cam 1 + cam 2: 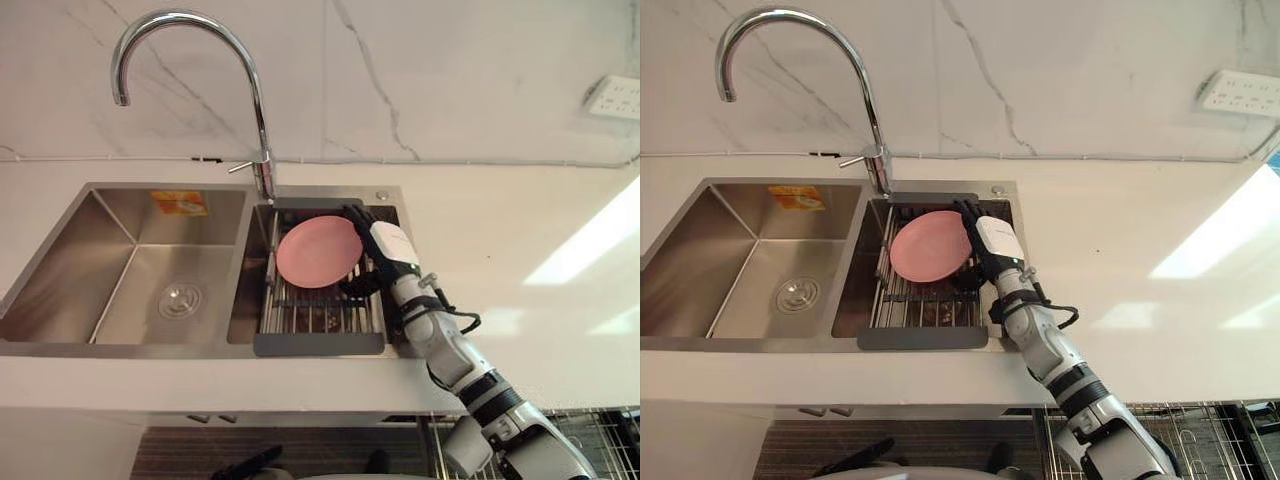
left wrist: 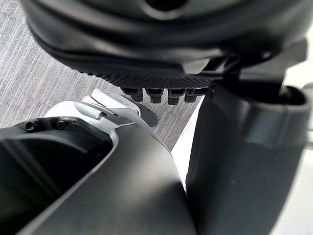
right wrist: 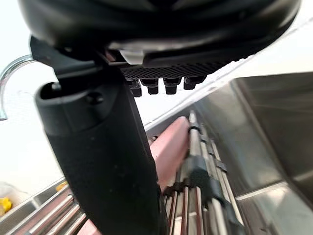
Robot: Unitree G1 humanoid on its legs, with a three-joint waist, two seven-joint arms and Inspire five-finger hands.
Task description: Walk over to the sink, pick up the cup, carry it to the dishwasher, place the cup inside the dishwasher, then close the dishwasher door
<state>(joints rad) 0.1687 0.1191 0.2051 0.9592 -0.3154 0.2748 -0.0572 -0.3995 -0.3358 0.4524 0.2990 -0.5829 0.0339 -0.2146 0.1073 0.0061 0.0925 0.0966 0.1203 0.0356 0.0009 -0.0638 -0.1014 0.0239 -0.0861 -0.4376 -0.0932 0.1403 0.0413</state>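
Pink is showing in the left eye view as a round, flat plate. It is leaning on edge in the dark-framed steel drying rack, which is sitting over the right basin of the stainless steel double sink, beneath the arched chrome tap. The item at my hand is this plate, not a cup. My right hand is reaching across the white stone counter and is lying at the plate's right rim with its fingers extended straight. It is open and is gripping nothing.

In the right eye view the same arrangement is appearing. A wire basket is also showing below the counter edge, and I am judging it to be the dishwasher's.

In the left wrist view my left hand is hanging over grey carpet. I cannot tell whether it is open or closed.

In the right wrist view my straight thumb is standing just beside the plate's rim, with the rack bars running beneath.

Handling judgement: I am expecting the plate to be rigid, fairly light, smooth and possibly wet, so it may slip and could break if dropped. I am planning to pinch across the free right rim, thumb on one face and fingers on the other, and to lift it straight out of the bars before tilting.
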